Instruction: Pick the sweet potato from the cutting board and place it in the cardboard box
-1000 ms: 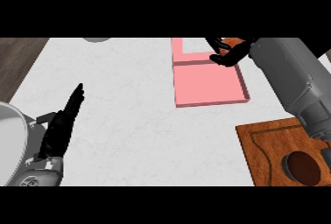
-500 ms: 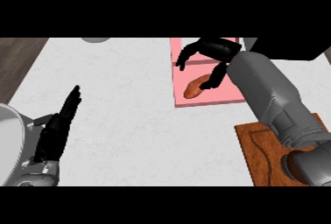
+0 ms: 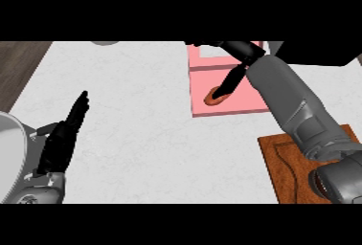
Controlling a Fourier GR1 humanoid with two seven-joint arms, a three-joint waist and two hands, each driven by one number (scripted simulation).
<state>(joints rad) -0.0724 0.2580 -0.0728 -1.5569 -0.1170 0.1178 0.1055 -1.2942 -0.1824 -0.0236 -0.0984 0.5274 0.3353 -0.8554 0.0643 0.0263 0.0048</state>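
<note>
Bare counter (image 3: 141, 134) lies open from centre to eleven o'clock, while the pink box (image 3: 240, 105) at one o'clock and the cutting board (image 3: 279, 158) at four crowd the right.

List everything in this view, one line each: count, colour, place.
counter: one, white, fills most of the view
cardboard box: one, pink, upper right on the counter
sweet potato: one, orange-brown, lying inside the cardboard box, in its nearer section
cutting board: one, brown wood, lower right, partly under the right forearm
grey thing: one, cut off at the top edge; cannot tell what it is
left hand: one, black, open and resting at the left, fingers up
right hand: one, black, over the cardboard box, thumb pointing down at the sweet potato, fingers stretched to the left
</note>
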